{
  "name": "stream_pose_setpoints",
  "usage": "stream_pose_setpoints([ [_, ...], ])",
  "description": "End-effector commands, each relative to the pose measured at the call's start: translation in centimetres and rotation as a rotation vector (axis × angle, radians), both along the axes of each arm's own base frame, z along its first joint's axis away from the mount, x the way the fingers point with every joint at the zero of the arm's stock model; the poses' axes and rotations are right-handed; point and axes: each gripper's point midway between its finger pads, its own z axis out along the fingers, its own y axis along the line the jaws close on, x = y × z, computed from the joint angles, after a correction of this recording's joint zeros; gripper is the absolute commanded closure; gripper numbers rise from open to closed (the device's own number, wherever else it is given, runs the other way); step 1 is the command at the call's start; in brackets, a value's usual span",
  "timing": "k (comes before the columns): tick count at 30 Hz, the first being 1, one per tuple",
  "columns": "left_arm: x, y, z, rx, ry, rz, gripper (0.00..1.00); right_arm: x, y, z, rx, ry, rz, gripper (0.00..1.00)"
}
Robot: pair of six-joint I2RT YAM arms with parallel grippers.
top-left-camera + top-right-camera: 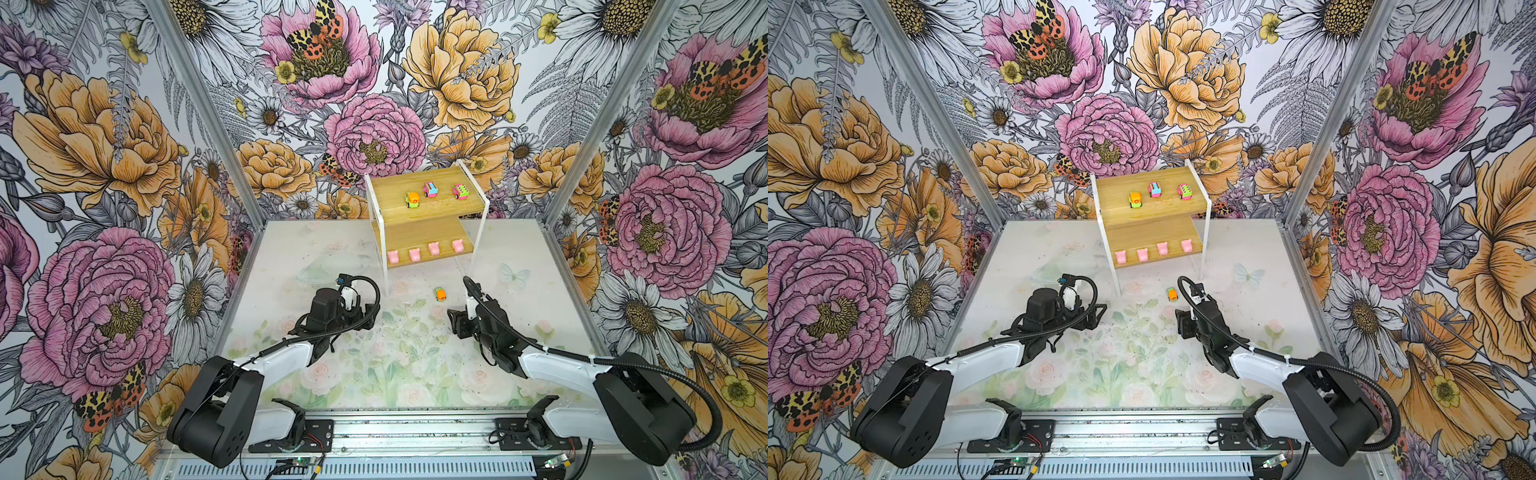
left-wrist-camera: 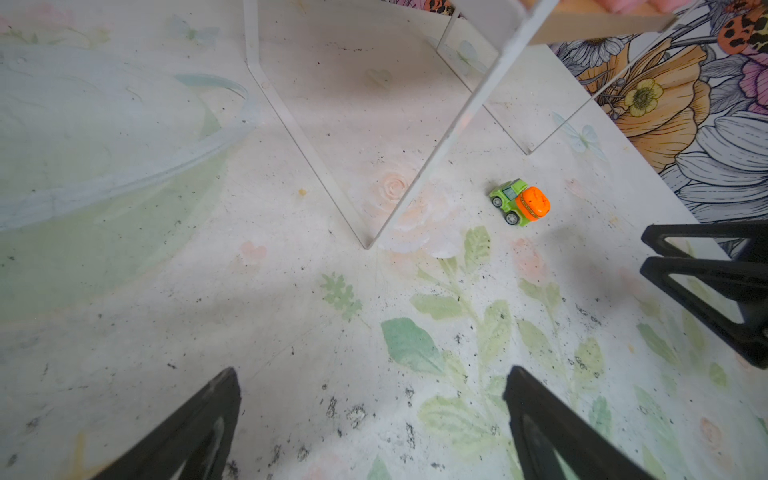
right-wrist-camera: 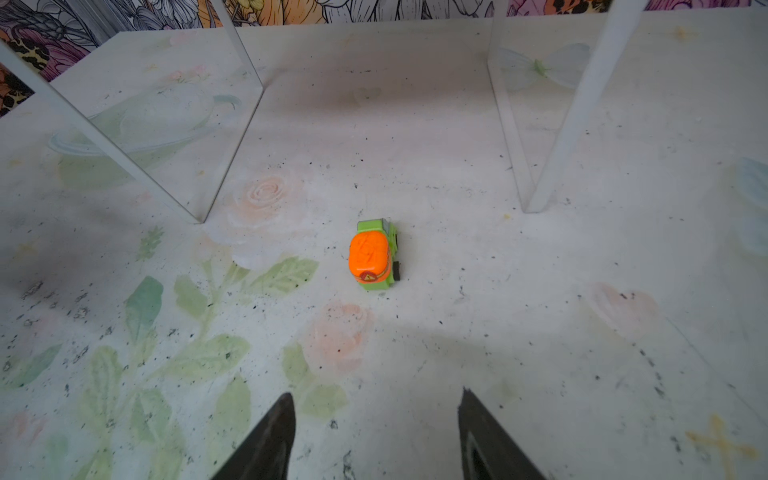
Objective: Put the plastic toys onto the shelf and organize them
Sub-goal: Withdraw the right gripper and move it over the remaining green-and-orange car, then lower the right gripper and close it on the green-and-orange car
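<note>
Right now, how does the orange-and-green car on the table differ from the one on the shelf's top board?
The table car lies on the mat in front of the shelf; the shelf car stands on the upper board. The table car is alone; the shelf car is in a row with two pink cars. The open right pincer faces the table car, not the shelf car. Both are small, orange and green.

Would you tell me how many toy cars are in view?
4. On the shelf's upper board: orange car, pink-blue car, pink-green car. On the table before it: orange-green car. None seems hidden.
</note>
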Motion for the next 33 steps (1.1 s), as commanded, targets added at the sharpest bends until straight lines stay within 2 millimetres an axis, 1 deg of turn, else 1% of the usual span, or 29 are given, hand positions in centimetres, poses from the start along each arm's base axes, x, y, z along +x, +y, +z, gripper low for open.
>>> stream_pose_setpoints([
  [1, 0.5, -0.1, 0.7, -0.009, -0.031, 0.017, 0.01, 2.0, 1.2, 1.9, 0.047, -0.085, 0.031, 0.37],
  [10, 0.7, -0.5, 0.2, -0.005, -0.028, 0.009, 0.01, 4.9, 2.4, -0.3, 0.03, -0.071, 0.048, 0.37],
  [13, 0.9, -0.2, 0.0, 0.007, -0.027, 0.016, 0.01, 5.8, 2.7, -0.9, 0.027, -0.075, 0.044, 0.38],
  [17, 1.1, -0.2, 0.0, 0.004, -0.024, 0.014, 0.01, 6.9, 3.1, -1.2, 0.027, -0.078, 0.043, 0.38],
  [21, 1.3, -0.3, -0.2, 0.005, -0.016, 0.013, 0.01, 8.0, 3.0, -1.8, 0.017, -0.071, 0.024, 0.38],
  [23, 1.4, -0.3, -0.2, 0.006, -0.014, 0.011, 0.01, 8.5, 2.7, -2.2, 0.011, -0.067, 0.005, 0.39],
  [28, 1.7, -0.3, -0.2, 0.008, -0.015, 0.01, 0.01, 9.2, 3.1, -3.0, 0.009, -0.058, 0.009, 0.39],
  [33, 2.0, -0.4, -0.2, 0.005, -0.012, 0.007, 0.01, 9.6, 3.2, -3.2, 0.007, -0.054, 0.007, 0.42],
])
